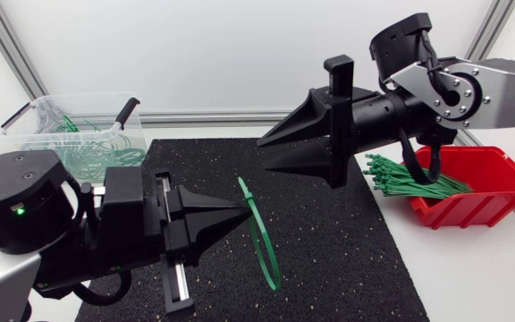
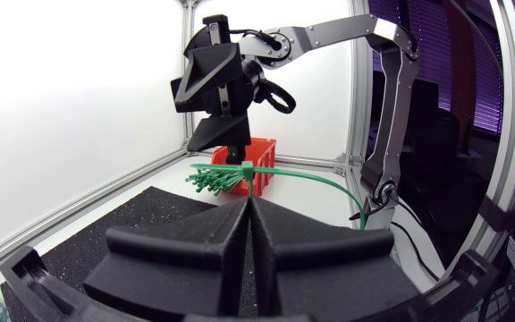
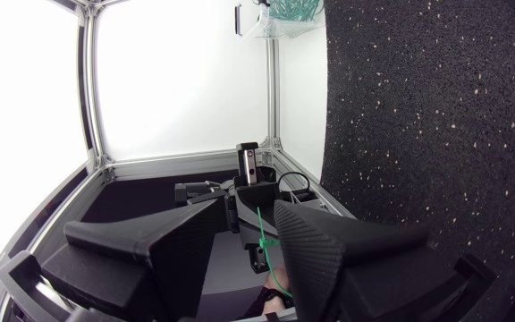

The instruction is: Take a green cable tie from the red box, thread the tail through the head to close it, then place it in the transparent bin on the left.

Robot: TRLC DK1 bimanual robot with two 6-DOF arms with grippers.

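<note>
Left gripper point(image 1: 245, 213) clamped on tie point(image 1: 263, 243), which curves over mat point(image 1: 347, 259) | right gripper point(image 1: 265, 152) fingers apart, holding nothing, beside box point(image 1: 499, 179) | bin point(image 1: 34, 116) at mat's far-left corner

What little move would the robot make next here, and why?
Probably swing the right gripper towards the tie loop. The left gripper is shut on the green cable tie, which seems already closed into a loop, and the right gripper hangs open, apart from it.
</note>
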